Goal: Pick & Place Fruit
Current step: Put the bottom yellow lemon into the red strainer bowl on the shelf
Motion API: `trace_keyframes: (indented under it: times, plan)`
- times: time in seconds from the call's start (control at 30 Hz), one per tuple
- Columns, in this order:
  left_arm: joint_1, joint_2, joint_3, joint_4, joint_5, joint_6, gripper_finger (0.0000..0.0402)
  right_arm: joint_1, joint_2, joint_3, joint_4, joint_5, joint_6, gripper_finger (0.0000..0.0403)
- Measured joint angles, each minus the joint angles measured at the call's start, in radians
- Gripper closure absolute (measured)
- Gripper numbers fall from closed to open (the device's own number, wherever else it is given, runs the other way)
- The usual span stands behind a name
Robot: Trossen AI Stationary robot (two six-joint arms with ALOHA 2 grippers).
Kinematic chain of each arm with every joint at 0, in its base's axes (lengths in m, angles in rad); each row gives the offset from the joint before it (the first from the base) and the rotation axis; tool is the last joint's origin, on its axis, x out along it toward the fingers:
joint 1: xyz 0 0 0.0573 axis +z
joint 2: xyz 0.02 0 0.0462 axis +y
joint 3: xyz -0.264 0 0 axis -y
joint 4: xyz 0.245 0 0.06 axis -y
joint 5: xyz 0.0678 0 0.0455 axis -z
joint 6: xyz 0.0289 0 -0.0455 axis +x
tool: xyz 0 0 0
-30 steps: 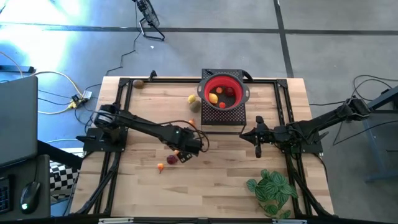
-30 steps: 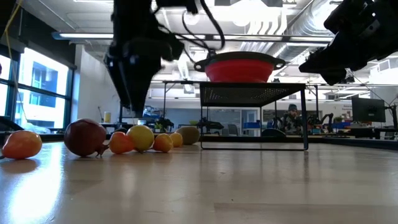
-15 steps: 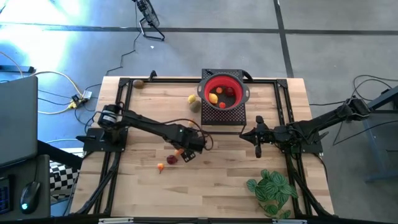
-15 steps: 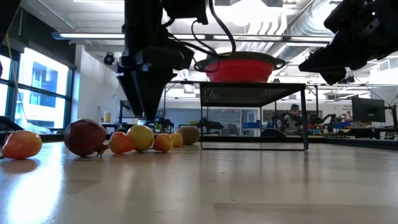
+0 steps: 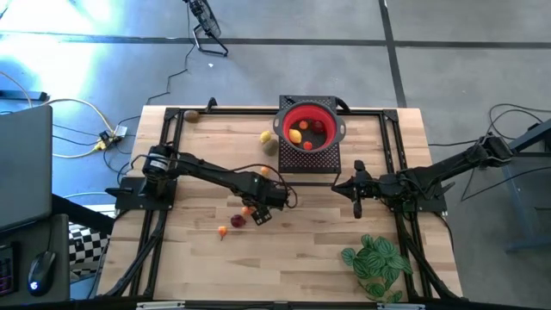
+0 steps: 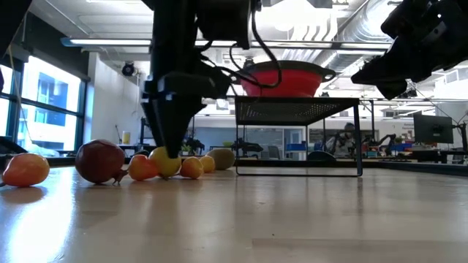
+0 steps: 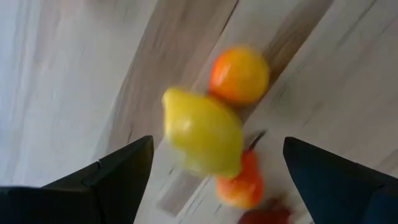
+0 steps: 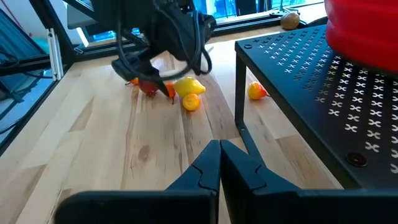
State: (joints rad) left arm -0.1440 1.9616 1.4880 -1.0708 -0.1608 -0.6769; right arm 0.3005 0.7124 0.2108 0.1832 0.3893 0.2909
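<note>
Several small fruits lie on the wooden table. A yellow fruit (image 7: 202, 134) rests between an orange one (image 7: 239, 74) and an orange-red one (image 7: 239, 186). My left gripper (image 7: 217, 142) hangs open just above the yellow fruit (image 6: 167, 162), pointing down. Its fingers stand on either side of the fruit and touch nothing. A dark red fruit (image 6: 100, 161) and an orange one (image 6: 25, 169) lie nearer the left. The red bowl (image 5: 308, 129) on a black stand holds a few fruits. My right gripper (image 8: 221, 165) waits shut at the right, clear of everything.
The black perforated stand (image 8: 298, 74) under the bowl rises at the table's far middle. A yellow fruit (image 5: 266, 136) and a greenish one (image 5: 272, 146) lie left of it, and a brownish one (image 5: 193, 115) at the far left. A green leafy plant (image 5: 376, 263) sits near the front right.
My left gripper has sunk toward the yellow fruit and shifted a little toward the table's right edge, still open. The fruits have stayed where they were.
</note>
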Motion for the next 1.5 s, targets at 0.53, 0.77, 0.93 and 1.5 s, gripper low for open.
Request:
trace_keyframes:
  times: [0.53,0.77,0.93,1.5]
  plan:
    - [0.001,0.056,0.002,0.008,0.000,0.019,0.0050,0.000,0.000,0.000,-0.007,0.000,0.000,0.0401]
    - [0.001,0.059,0.000,-0.003,-0.001,0.025,0.0050,0.000,0.000,0.000,-0.007,0.000,0.000,0.0401]
    - [0.001,0.059,0.000,-0.001,-0.005,0.025,0.0050,0.000,0.000,0.000,-0.007,0.000,0.000,0.0401]
    - [0.001,0.067,0.000,0.030,-0.006,0.026,0.0050,0.000,0.000,0.000,-0.008,0.000,0.000,0.0401]
